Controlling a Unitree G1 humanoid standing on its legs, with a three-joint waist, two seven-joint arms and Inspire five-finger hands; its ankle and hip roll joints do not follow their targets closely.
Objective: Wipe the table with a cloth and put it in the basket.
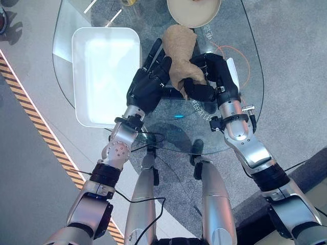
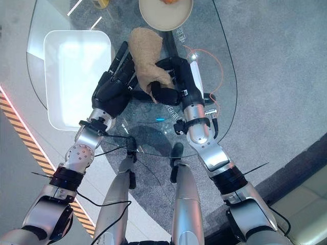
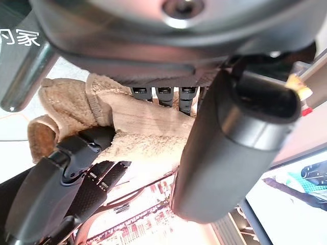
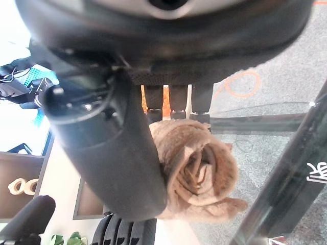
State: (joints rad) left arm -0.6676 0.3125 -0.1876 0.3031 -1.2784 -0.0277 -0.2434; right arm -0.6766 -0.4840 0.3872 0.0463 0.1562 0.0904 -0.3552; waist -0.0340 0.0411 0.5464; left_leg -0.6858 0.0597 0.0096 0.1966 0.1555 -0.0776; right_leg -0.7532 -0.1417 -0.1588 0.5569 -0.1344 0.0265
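The right hand [image 1: 204, 76] has its fingers curled round the brown cloth [image 1: 180, 53] over the glass table [image 1: 245, 46]. The left hand [image 1: 148, 84], fingers straight, touches it. Carry it slowly toward nine o'clock, to the white basket [image 1: 82, 76].

A rounded clear glass surface [image 1: 245, 61] stands over a speckled grey floor [image 1: 296, 76]. A yellow-and-black striped hazard strip [image 1: 30, 120] runs diagonally along the left, beside a darker grey floor band [image 1: 20, 168]. Bright light glares off the glass at far left.

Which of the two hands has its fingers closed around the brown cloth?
The right hand: its fingers curl around the brown cloth, while the left hand lies beside it with straight fingers.
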